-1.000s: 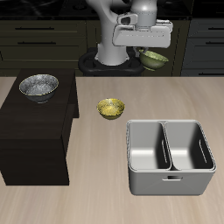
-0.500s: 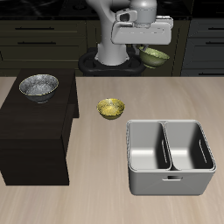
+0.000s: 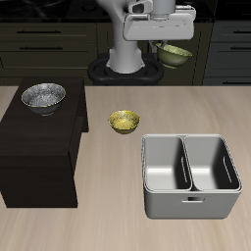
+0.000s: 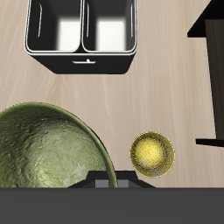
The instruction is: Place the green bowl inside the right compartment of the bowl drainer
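High above the table, the tool [image 3: 169, 49] clamps the green bowl [image 3: 175, 55]; both bowl drainer [image 3: 190, 176] wells hold nothing.

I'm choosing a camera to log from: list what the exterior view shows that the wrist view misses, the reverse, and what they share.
Only the exterior view shows the silver speckled bowl on the dark cabinet's top, the robot arm, and the gripper carrying the green bowl high above the table. Only the wrist view shows the green bowl's mottled inside up close. Both show the bowl drainer with its two wells, the yellow-gold bowl and the dark cabinet.
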